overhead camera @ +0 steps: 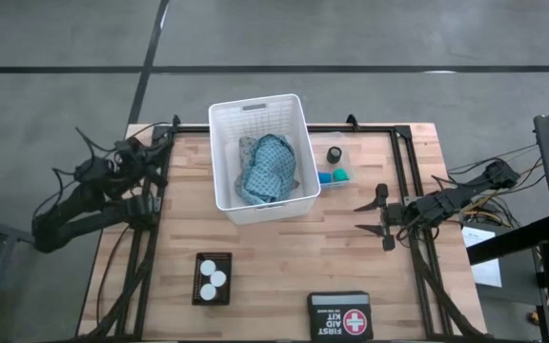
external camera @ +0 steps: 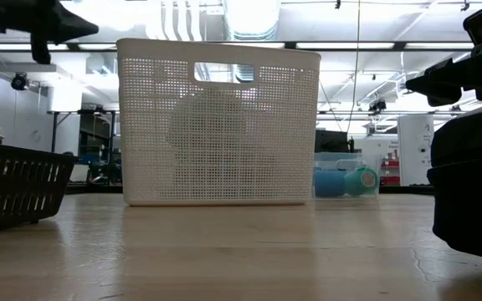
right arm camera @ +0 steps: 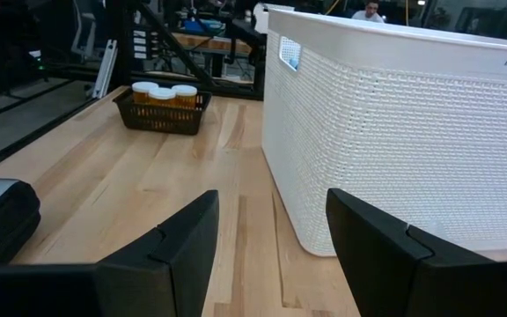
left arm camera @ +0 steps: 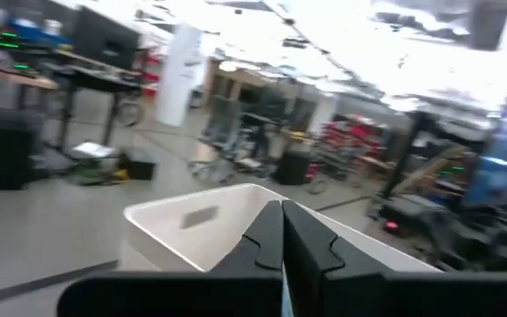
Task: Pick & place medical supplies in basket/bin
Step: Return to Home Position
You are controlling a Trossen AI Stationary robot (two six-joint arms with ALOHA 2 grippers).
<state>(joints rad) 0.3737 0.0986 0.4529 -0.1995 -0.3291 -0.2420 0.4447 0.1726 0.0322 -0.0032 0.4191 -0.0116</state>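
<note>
**Both arms, one moment.** My right gripper (overhead camera: 368,215) has its fingers partly open with nothing between them. It sits over the right part of the table (overhead camera: 179,219), pointing at the white basket (overhead camera: 219,162) and apart from its right wall. My left gripper (left arm camera: 280,216) is moving at the table's left edge. In the left wrist view its two fingers are pressed together on nothing, with the basket's rim beyond them.

**Task objects.** The white basket stands mid-table, toward the edge farthest from the low camera. The teal-blue cloth (overhead camera: 270,170) lies crumpled inside it. Just beside the basket's right wall stands the clear tub (overhead camera: 344,158), which holds a black piece (overhead camera: 334,154), a blue piece (overhead camera: 325,176) and a green piece (overhead camera: 341,175).

**Other items.** A small dark basket (overhead camera: 201,293), toward the low camera's edge and well apart from the white basket, carries three white-capped pill bottles (overhead camera: 214,277). The first aid case (overhead camera: 339,314) lies at that same edge — to the right of the dark basket.
</note>
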